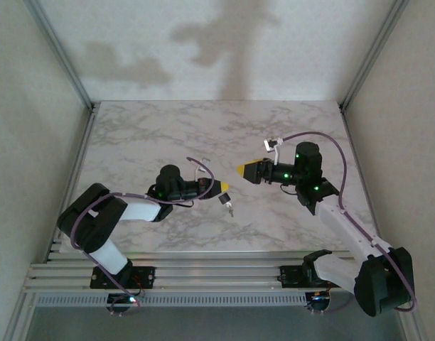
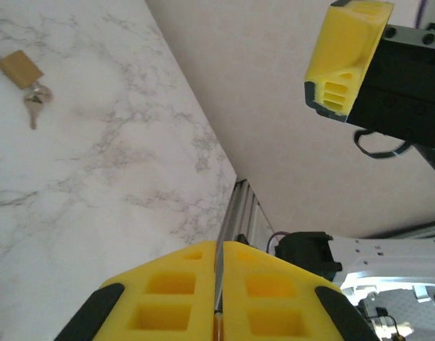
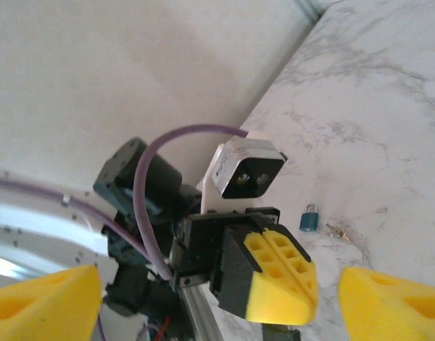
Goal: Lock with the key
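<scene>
The small padlock [image 1: 224, 199] lies on the white marble-patterned table [image 1: 168, 135] a little below the centre of the overhead frame, with its bunch of silvery keys [image 1: 231, 210] touching it on the lower-right side. Lock and keys make one short line slanting from upper left to lower right. The body looks teal from the right wrist camera and brassy from the left one, so I cannot settle its colour.

The left gripper [image 1: 222, 188] is the nearer one. Its yellow tip sits just above and slightly left of the lock in the overhead frame, with its fingers pressed together and nothing that I can make out between them. The right gripper [image 1: 244, 170] is up and to the right of the lock, somewhat farther off. Its yellow fingers are spread wide and it carries nothing.

As I judge it, the keys still have to be picked up, and the spread right gripper would have to travel down and left across the frame to reach them
</scene>
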You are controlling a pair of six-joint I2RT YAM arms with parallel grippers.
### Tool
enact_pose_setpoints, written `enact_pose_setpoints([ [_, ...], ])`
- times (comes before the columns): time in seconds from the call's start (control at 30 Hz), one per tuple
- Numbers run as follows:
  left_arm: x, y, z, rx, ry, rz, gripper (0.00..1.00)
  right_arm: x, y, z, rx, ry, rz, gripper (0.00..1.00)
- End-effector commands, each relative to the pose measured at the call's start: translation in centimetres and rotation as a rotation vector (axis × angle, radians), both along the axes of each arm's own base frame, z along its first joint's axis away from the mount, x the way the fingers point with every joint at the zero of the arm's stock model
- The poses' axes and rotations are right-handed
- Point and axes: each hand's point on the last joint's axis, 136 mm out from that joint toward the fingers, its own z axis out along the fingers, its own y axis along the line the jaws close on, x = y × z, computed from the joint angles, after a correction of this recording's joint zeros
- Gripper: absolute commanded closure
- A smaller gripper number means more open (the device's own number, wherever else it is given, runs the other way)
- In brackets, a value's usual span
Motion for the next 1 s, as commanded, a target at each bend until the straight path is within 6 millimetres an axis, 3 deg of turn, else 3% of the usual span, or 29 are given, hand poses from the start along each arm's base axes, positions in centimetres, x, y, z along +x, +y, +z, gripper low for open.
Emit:
enact_pose_setpoints([
  [0.0,1.7,0.4,0.3,0.01,-0.007,0.062,1.0,1.2,-0.7,1.2,-0.013,-0.026,-0.099,0.03],
  [0.23,3.9,1.1,0.5,0.058,-0.009,0.17,1.0,2.5,-1.1,0.0,0.034,-0.003,-0.178,0.01],
  [0.47,4.7,1.6,2.0,0.037,-0.042,0.226,1.0,2.2,-1.0,-0.8,0.045,0.005,-0.171,0.01],
  [0.73,7.0,4.0,3.1,0.092,-0.072,0.431,1.0,1.7,-0.9,-1.6,0.047,0.003,-0.164,0.01],
  [0.97,7.0,4.7,4.8,0.053,-0.129,0.468,1.0,1.2,-0.8,-1.4,0.054,-0.012,-0.154,0.01],
])
